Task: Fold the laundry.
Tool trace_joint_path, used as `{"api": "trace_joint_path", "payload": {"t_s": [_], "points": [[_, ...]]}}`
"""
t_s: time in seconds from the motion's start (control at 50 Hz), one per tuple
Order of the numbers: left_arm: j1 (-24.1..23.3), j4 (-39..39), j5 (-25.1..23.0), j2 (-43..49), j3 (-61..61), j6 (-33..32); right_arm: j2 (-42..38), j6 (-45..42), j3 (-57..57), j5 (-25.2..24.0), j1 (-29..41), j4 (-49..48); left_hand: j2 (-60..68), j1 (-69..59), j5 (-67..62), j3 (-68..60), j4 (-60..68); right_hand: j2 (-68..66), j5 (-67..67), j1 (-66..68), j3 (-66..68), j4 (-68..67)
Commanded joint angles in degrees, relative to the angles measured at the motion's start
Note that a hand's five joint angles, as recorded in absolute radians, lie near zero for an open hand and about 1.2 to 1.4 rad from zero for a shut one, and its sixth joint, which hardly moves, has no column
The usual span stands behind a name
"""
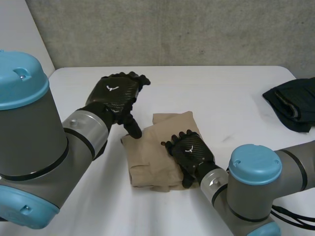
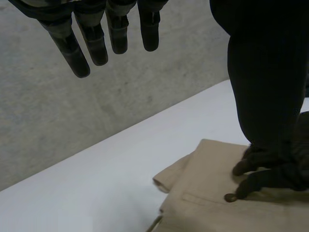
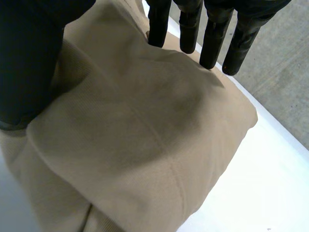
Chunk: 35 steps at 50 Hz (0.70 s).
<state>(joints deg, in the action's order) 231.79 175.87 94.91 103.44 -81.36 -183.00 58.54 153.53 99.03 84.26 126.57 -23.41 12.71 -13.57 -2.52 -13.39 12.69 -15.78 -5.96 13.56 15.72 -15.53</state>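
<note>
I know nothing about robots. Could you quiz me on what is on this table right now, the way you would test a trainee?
1. True or false: the right hand lies flat on the folded tan garment.
2. What lies at the right edge of the white table? A) a dark garment B) a red towel C) a basket
3. Fill in the gap: the fingers of the left hand are ____ (straight or curled).

Key: 1 true; 2 A; 3 straight.
</note>
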Motion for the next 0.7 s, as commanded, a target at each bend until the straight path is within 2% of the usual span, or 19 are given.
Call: {"api": "trace_joint_path", "payload": {"t_s": [0.02, 0.04, 0.12, 0.44, 0.7], "points": [[-0.6, -0.3, -9.3, 0.0, 0.1, -0.2, -1.6, -1.4, -1.9, -0.1, 0.0, 0.2, -1.5, 2.3, 1.3, 2.2, -1.5, -6.1, -5.9, 8.3, 6.1, -6.3], [-0.6, -0.4, -11.3, 0.0, 0.1, -0.2, -1.9, -1.8, -2.2, -0.1, 0.0, 0.3, -1.5, 2.3, 1.3, 2.2, -1.5, -6.2, -6.1, 8.5, 6.3, -6.5], [-0.3, -0.4, -14.3, 0.1, 0.2, -0.1, -1.9, -2.3, -2.4, -0.2, 0.1, 0.3, -1.5, 2.3, 1.3, 2.2, -1.5, -6.2, -6.1, 8.5, 6.3, -6.5], [0.8, -0.4, -14.3, 0.1, 1.0, -0.1, 2.7, -1.7, -0.2, 0.1, -0.5, 4.3, -1.2, 2.0, 1.0, 1.8, -1.1, 2.0, 2.2, 0.2, -1.9, 1.7], [0.8, -0.4, -14.2, 0.1, 1.0, 0.0, 2.5, -1.7, 1.9, 0.1, -0.1, 3.8, -1.2, 2.0, 1.0, 1.8, -1.1, 5.8, 6.0, -3.6, -5.7, 5.5]]}}
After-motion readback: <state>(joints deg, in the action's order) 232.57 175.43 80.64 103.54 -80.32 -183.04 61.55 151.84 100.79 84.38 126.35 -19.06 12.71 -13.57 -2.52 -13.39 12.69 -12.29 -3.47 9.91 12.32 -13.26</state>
